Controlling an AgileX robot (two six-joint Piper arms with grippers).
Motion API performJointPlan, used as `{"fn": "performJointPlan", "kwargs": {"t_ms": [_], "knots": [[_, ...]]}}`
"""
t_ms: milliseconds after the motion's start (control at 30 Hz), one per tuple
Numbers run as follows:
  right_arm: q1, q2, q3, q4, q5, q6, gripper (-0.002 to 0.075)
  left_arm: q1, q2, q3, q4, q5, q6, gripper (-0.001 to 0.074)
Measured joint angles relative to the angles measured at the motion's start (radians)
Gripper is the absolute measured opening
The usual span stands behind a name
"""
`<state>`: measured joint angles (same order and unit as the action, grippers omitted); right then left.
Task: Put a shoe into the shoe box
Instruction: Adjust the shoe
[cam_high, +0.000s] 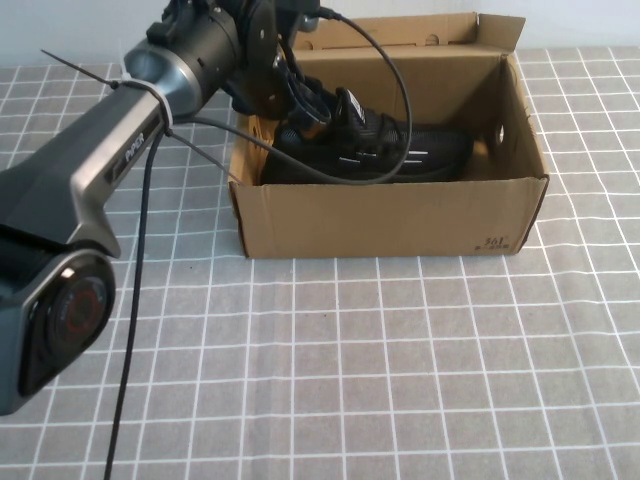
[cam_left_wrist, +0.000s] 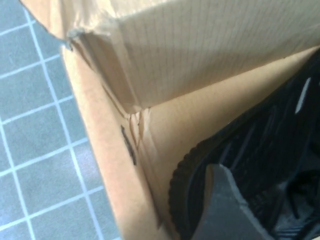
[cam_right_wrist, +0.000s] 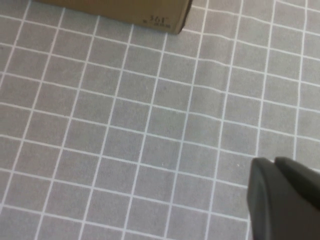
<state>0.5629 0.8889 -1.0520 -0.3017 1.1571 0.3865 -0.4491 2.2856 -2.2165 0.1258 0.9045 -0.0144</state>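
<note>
Already lying inside brown corrugated cardboard shoe box (cam_high: 400, 215), all-black knit sneaker shoe (cam_high: 375, 152), left gripper still closing at heel end; right gripper (cam_right_wrist: 285, 200) shut, parked over the grid-patterned table (cam_high: 400, 360); risk: lifting out without releasing, snagging upright flap.

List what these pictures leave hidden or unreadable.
- Left hand: in the high view its own arm and cables cover the fingers; whether it grips the shoe is unclear.
- Shoe's near side: hidden by the box front wall, high view.
- Print on the box corner: too small, high and right wrist views.
- Right hand: cut off by the right wrist picture's edge, above the table; absent from the high view.
</note>
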Motion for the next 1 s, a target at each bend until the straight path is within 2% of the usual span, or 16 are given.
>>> {"fn": "performJointPlan", "kwargs": {"t_ms": [500,600,800,1000], "knots": [[0.0,0.0,0.0,0.0,-0.011,-0.002,-0.0016,-0.008,0.057,-0.004,0.054,0.015,-0.011,0.0333],[0.0,0.0,0.0,0.0,-0.011,-0.002,-0.0016,-0.008,0.059,-0.004,0.052,0.008,-0.013,0.0272],[0.0,0.0,0.0,0.0,-0.011,-0.002,-0.0016,-0.008,0.072,-0.004,0.05,-0.026,-0.015,0.0053],[0.0,0.0,0.0,0.0,-0.011,-0.002,-0.0016,-0.006,0.075,-0.004,0.051,-0.114,0.007,0.0009]]}}
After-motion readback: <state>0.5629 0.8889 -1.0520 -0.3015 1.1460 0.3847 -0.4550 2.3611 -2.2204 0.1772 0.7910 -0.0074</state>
